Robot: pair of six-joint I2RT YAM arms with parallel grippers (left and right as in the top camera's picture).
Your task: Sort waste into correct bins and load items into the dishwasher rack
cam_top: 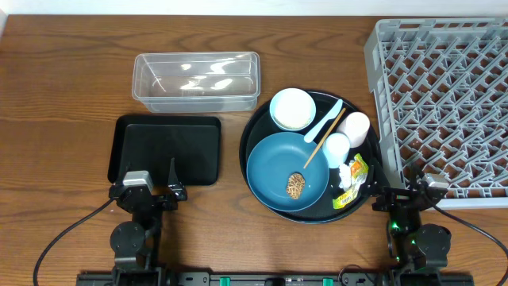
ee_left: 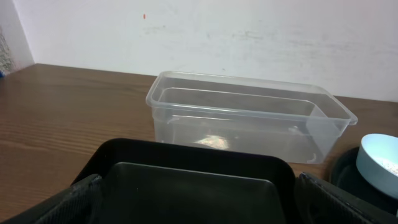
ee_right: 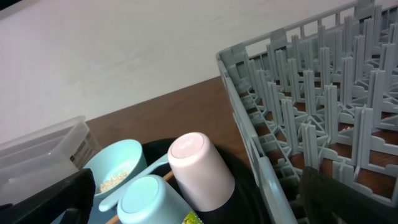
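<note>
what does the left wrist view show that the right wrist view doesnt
Only the left wrist: the shallow black rectangular tray. Only the right wrist: the large grey plastic lattice rack, a small pale pink cup and a small pale blue cup. Both: the clear rectangular plastic tub and the pale blue bowl with rice grains in it.

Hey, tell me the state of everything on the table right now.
Tub: empty.
Black tray: empty.
Rack: empty.
Plate: holds a brown lump.
Bowl: rice grains inside.
Wrapper: crumpled, on the round tray.
Left gripper: open, empty.
Right gripper: open, empty.
</note>
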